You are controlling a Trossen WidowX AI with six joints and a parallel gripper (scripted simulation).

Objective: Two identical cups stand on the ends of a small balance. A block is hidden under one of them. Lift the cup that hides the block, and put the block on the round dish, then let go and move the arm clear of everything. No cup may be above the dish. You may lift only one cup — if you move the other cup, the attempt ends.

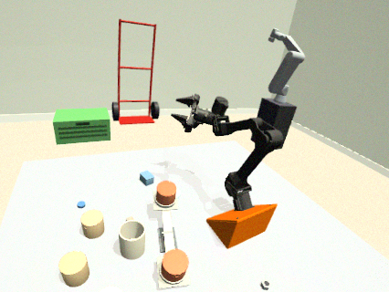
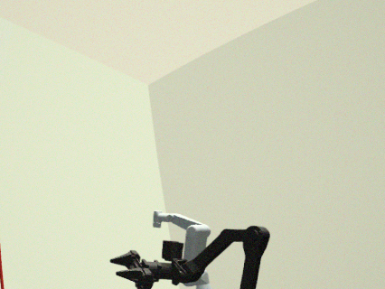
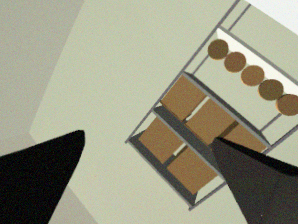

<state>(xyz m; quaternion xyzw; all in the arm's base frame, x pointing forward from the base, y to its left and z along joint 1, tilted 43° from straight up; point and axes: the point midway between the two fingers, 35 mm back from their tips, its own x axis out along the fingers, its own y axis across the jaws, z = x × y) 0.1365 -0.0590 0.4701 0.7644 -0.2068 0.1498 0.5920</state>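
Two matching red-brown cups, one (image 1: 165, 192) at the far end and one (image 1: 174, 265) at the near end, stand on the square end plates of a small pale balance (image 1: 168, 223). Which end hangs lower I cannot tell, and no block shows under either cup. A small flat blue disc (image 1: 81, 204) lies at the left; whether it is the round dish I cannot tell. My gripper (image 1: 175, 108) (image 2: 114, 267) (image 3: 150, 140) is open and empty, held high above the table beyond the far cup, its fingers pointing left in the top view.
A grey mug (image 1: 132, 239) stands left of the balance, with two tan cylinders (image 1: 92, 224) (image 1: 74, 268) to its left. A blue cube (image 1: 146, 178) lies near the far cup. An orange wedge (image 1: 242, 224) is at the arm's base. A small nut (image 1: 265, 285) lies at the near right.
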